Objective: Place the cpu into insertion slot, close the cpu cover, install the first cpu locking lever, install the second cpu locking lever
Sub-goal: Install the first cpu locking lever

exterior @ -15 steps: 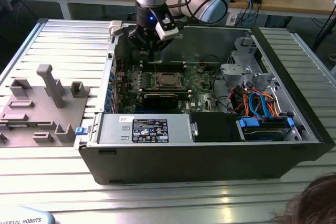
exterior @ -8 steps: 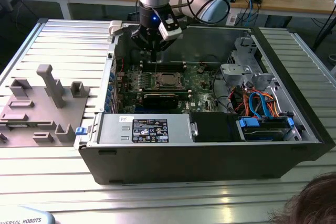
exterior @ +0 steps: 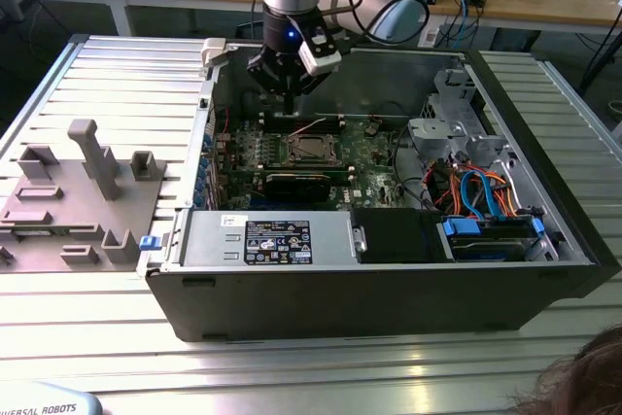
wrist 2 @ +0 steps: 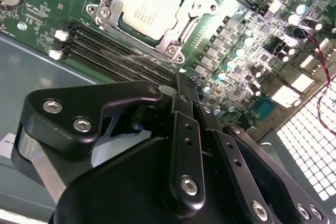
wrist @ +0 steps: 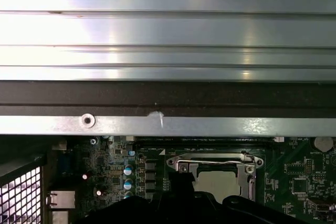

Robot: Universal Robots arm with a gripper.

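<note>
The cpu (wrist 2: 152, 9) lies flat in the insertion slot (exterior: 313, 150) on the green board, silver top up. Around it the cpu cover (wrist 2: 181, 38) lies down flat, and the chip shows through its window. In the first wrist view the cpu (wrist: 219, 183) sits below a thin wire lever (wrist: 210, 161) that runs along one edge of the cover. My gripper (exterior: 290, 101) hangs above the board, behind the socket toward the case's rear wall. Its black fingers (wrist 2: 178, 108) are pressed together with nothing between them, and they touch nothing.
The open computer case (exterior: 389, 289) has tall walls around the board. Long black memory slots (wrist 2: 115, 51) run beside the socket. A drive cage (exterior: 447, 123) and cables stand at the exterior view's right. A grey fixture tray (exterior: 78, 191) lies outside at the exterior view's left.
</note>
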